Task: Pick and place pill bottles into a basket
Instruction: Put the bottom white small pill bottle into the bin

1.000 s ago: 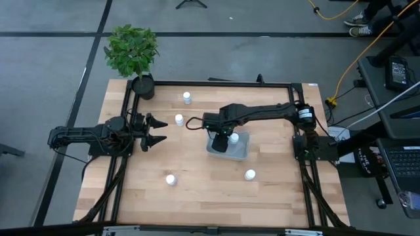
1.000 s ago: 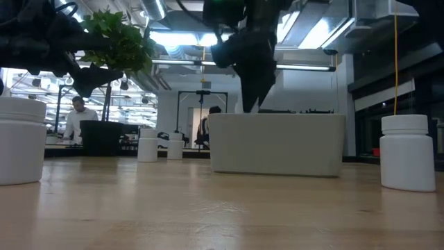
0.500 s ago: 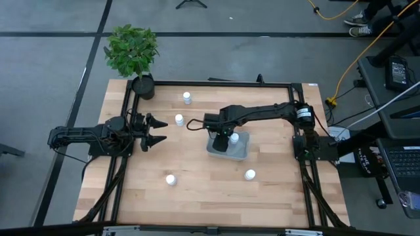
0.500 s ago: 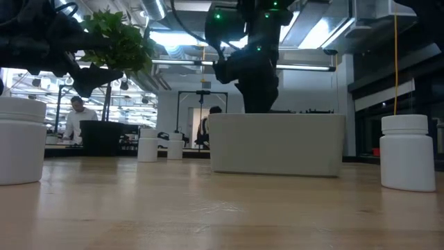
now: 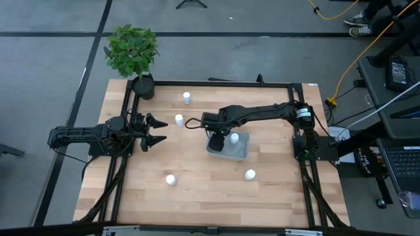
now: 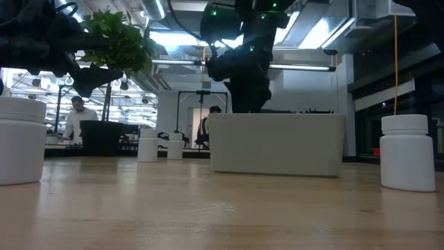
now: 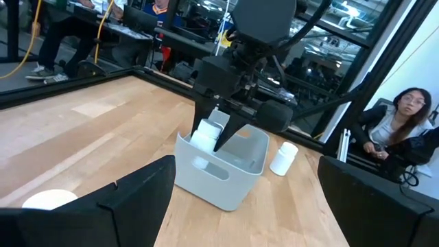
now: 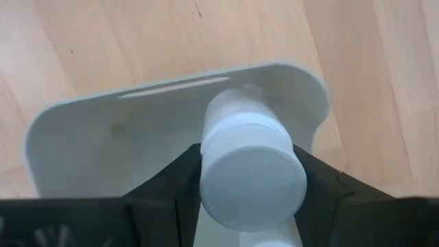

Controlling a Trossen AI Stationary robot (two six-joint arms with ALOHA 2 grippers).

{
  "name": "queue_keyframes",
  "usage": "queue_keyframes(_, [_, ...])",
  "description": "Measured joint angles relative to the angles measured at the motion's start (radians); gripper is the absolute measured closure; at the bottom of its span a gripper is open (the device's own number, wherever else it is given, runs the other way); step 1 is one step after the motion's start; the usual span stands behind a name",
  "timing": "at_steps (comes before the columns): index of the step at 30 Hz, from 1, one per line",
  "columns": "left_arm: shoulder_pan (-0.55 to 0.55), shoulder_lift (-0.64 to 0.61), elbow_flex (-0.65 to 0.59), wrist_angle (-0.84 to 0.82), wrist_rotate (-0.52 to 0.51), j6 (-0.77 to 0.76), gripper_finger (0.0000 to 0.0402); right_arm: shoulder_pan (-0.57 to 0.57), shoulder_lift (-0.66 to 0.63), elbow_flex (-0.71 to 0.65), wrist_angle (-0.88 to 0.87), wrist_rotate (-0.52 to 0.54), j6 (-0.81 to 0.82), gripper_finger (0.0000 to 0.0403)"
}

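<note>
The grey-blue basket [image 5: 240, 152] stands at mid-table with one white pill bottle [image 5: 234, 137] standing in it. My right gripper [image 5: 216, 138] is over the basket's left end, shut on another pill bottle [image 8: 247, 161]. That bottle also shows in the left wrist view [image 7: 208, 133], at the height of the basket's rim [image 7: 206, 152]. Loose bottles stand on the table at the far side [image 5: 187, 97], left of the basket [image 5: 179, 119], near left [image 5: 170, 179] and near right [image 5: 250, 174]. My left gripper [image 5: 158, 131] is open and empty at the table's left. My right gripper pinches the bottle's body just below its cap [image 8: 206, 154] between its two fingers [image 8: 177, 180]. The fingers come from above, pointing down. The bottle is tilted in the hold, over the basket's floor [image 8: 103, 144]. I cannot tell whether its lower end touches the basket.
A black pot with a green plant [image 5: 143, 85] stands at the far left corner. A black frame [image 5: 216, 83] runs along the table's edges. Bare wood lies between the basket and the near edge. People sit beyond the table [image 7: 401, 127].
My right gripper has gone down a little and then toward the table's left over the basket, still shut on the bottle. The bottle that stands in the basket now shows clear of the gripper.
</note>
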Motion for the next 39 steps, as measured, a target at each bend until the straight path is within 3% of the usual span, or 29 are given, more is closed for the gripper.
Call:
queue_keyframes(14, [0.0, 0.0, 0.0, -0.003, -0.001, 0.027, 0.0052, -0.005, 0.044, -0.001, -0.014, -0.004, 0.004, 0.0231])
queue_keyframes(22, [0.0, 0.0, 0.0, -0.007, -0.002, 0.027, 0.0052, -0.006, 0.044, -0.001, -0.012, -0.004, 0.023, 0.0172])
queue_keyframes(32, [0.0, 0.0, 0.0, -0.011, -0.002, 0.027, 0.0052, -0.006, 0.044, 0.018, -0.012, -0.061, 0.023, 0.0162])
queue_keyframes(39, [0.0, 0.0, 0.0, -0.012, -0.001, 0.027, 0.0052, -0.005, 0.044, 0.104, -0.082, -0.071, 0.055, 0.013])
